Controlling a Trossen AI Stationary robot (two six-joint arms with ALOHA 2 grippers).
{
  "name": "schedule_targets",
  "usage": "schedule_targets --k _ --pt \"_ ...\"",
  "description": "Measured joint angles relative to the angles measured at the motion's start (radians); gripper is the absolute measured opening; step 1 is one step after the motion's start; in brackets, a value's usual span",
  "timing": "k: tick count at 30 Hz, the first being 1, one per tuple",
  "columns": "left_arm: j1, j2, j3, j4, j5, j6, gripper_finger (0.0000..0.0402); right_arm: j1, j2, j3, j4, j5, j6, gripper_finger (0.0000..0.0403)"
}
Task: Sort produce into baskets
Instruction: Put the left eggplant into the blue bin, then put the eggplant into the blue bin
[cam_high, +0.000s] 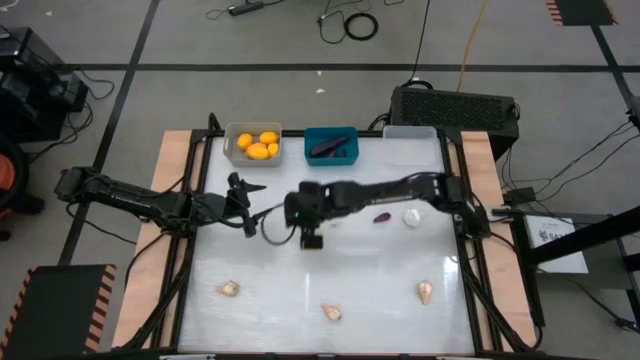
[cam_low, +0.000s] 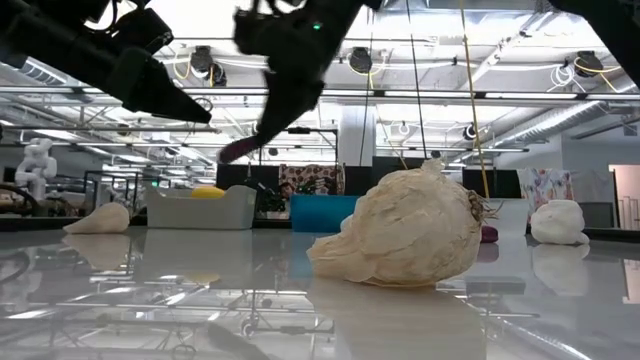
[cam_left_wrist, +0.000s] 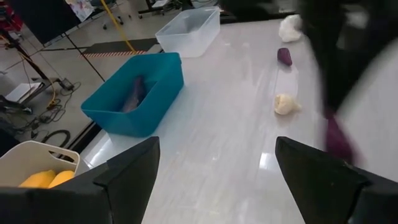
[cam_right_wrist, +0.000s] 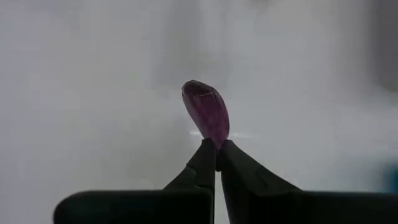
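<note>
I see the right arm reaching across the tabletop (cam_high: 250, 320) from its right edge, stretched leftward, its gripper (cam_right_wrist: 216, 155) hanging above the middle of the white surface. Its fingers (cam_right_wrist: 200, 163) are clenched on the tip of an eggplant (cam_right_wrist: 207, 112); in the right wrist view the purple piece stands up past the fingertips, clear of the surface below.

The left arm comes in from the left side, elbow bent, its gripper (cam_high: 243, 203) poised just left of the right one. Its fingers (cam_left_wrist: 130, 165) are released, spread wide with nothing between them.

Along the far edge stand three baskets. The grey basket (cam_high: 231, 150) holds the yellow fruits (cam_high: 258, 144). The teal basket (cam_high: 311, 152) next to it holds one eggplant (cam_high: 331, 148). The clear basket (cam_high: 411, 133) sits at the right; I cannot tell its contents.

A second loose eggplant (cam_high: 382, 217) lies on the tabletop under the right arm, with a garlic bulb (cam_high: 412, 216) just beside it. Three more bulbs lie well apart along the near side: left (cam_high: 230, 290), centre (cam_high: 331, 312) and right (cam_high: 426, 292).
</note>
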Motion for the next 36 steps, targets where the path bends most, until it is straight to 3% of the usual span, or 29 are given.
schedule_targets --k 5,14,24,36 --pt "0.0 0.0 0.0 -0.001 -0.003 -0.019 0.0327 -0.096 -0.029 0.001 -0.119 0.147 -0.093 0.0005" --pt "0.0 0.0 0.0 -0.001 -0.002 -0.019 0.0327 -0.322 -0.032 0.001 -0.16 0.146 -0.081 0.0006" --pt "0.0 0.0 0.0 -0.001 -0.002 -0.019 0.0327 -0.463 -0.031 -0.007 -0.106 0.145 -0.006 0.0008" --pt "0.0 0.0 0.0 -0.002 -0.002 -0.019 0.0327 -0.509 -0.029 -0.008 -0.089 0.15 0.073 0.0097"
